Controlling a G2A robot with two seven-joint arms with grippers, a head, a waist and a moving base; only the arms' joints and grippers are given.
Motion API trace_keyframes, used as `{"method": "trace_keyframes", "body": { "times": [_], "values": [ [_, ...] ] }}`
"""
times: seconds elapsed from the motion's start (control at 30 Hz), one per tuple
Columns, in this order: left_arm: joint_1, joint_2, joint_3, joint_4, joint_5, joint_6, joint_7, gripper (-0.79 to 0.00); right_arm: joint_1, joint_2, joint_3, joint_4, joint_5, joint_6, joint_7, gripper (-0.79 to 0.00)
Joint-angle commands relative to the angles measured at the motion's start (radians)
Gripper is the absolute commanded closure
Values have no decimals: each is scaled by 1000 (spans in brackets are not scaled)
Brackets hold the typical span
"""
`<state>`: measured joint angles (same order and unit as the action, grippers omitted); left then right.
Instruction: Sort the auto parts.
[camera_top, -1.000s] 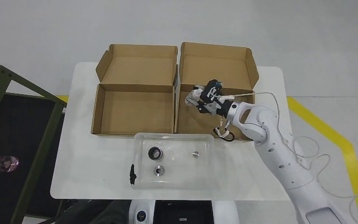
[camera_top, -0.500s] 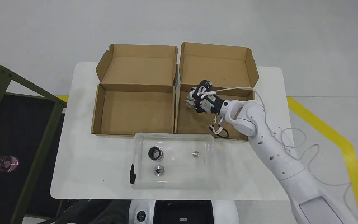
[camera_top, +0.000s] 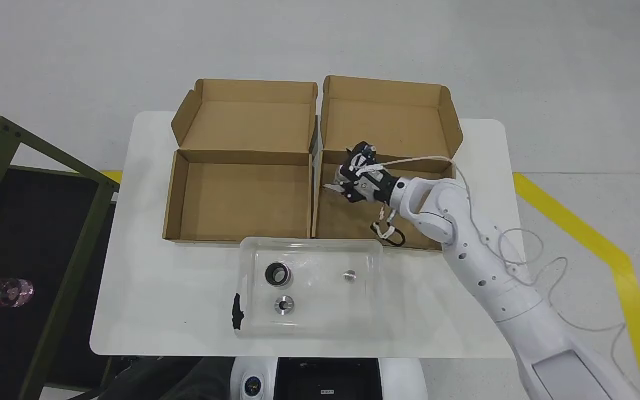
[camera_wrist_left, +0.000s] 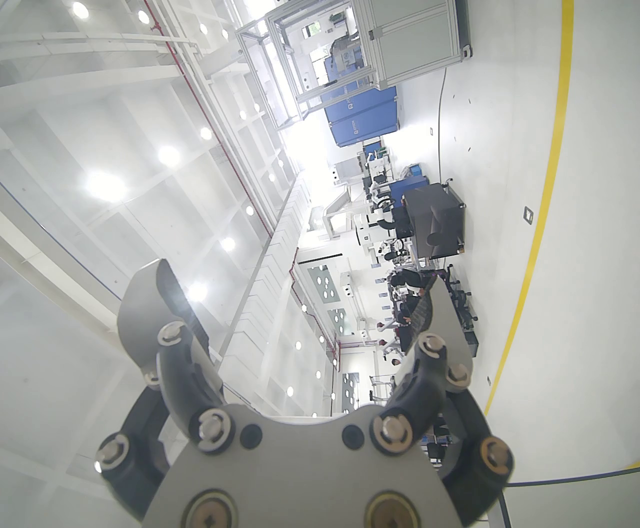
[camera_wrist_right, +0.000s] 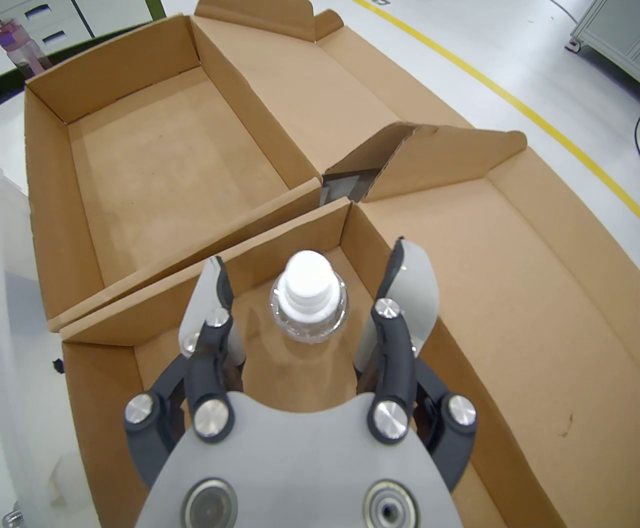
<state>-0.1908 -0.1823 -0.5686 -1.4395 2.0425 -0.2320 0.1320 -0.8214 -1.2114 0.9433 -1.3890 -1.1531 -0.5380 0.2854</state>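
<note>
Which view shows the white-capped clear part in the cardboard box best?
The right wrist view: the part stands in the cardboard box, in plain sight between the fingers of the open right hand. In the top view that hand hides most of it. The left wrist view faces the room, not the table.

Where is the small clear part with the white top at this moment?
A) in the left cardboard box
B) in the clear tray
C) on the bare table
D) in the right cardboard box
D: the part lies inside the right cardboard box, in the gap of the open right tool, which does not touch it.
</note>
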Motion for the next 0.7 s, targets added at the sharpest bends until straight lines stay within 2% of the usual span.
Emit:
{"method": "trace_keyframes", "body": {
  "times": [0.0,0.4,0.67],
  "values": [
    [0,0,0,0,0,0,0,-785,-16,7,21,-51,-9,-11,9,-785],
    [0,0,0,0,0,0,0,-785,-153,50,136,-379,-27,-89,180,-785],
    [0,0,0,0,0,0,0,-785,-240,70,172,-521,11,-167,258,-785]
  ]
}}
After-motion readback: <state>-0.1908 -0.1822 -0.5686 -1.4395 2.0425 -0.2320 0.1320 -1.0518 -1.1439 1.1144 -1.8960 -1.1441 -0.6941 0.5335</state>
